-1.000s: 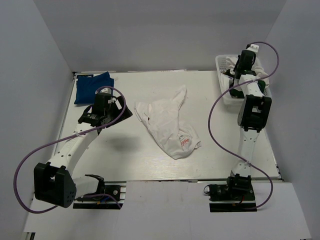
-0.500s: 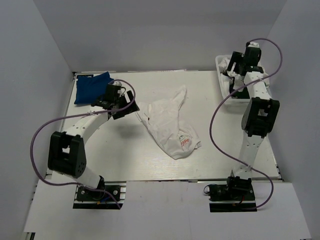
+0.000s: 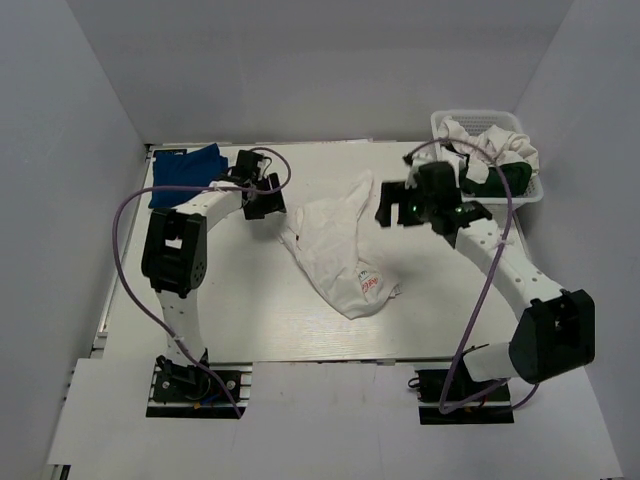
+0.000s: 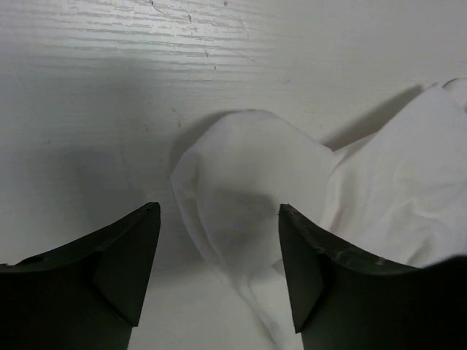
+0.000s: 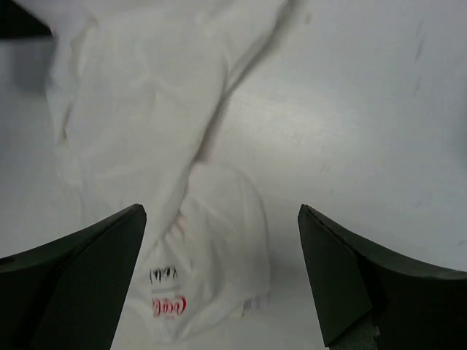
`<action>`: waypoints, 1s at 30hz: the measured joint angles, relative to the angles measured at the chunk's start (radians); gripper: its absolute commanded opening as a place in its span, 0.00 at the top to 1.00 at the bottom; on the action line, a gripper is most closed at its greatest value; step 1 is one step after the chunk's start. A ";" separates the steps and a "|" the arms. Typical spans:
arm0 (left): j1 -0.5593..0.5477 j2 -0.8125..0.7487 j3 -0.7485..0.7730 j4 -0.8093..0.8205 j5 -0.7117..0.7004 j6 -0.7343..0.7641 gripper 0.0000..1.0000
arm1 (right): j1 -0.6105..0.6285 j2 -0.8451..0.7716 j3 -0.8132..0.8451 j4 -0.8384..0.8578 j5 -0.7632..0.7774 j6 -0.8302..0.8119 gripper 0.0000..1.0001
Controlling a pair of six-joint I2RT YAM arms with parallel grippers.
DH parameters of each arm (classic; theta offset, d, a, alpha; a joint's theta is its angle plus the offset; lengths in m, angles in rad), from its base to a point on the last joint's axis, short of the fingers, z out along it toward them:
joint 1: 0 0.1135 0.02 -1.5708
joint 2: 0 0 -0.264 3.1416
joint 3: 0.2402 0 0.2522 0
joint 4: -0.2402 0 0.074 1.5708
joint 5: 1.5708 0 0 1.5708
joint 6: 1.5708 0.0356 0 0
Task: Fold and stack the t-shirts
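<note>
A crumpled white t-shirt (image 3: 335, 250) with a small red logo (image 3: 371, 283) lies mid-table. My left gripper (image 3: 268, 207) is low at its left edge. In the left wrist view the left gripper (image 4: 219, 244) is open, its dark fingers (image 4: 124, 270) straddling a rounded fold of the white t-shirt (image 4: 248, 189). My right gripper (image 3: 388, 206) hovers by the shirt's right side. Seen from the right wrist, the right gripper (image 5: 222, 251) is wide open and empty above the white t-shirt (image 5: 197, 219). A folded royal blue t-shirt (image 3: 185, 172) lies at the back left.
A white lattice basket (image 3: 440, 124) stands at the back right, holding bunched white t-shirts (image 3: 490, 140) and a dark green one (image 3: 505, 178). Purple cables loop over both arms. Grey walls close in the table's left, back and right sides.
Both arms swung in to the white t-shirt. The right gripper left the basket and opened. The left gripper moved right to the shirt's edge and its jaws narrowed a little.
</note>
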 measured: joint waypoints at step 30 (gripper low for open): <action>-0.005 -0.807 -0.286 0.134 -0.025 -0.011 1.00 | 0.323 -0.259 -0.087 -0.113 0.421 0.145 1.00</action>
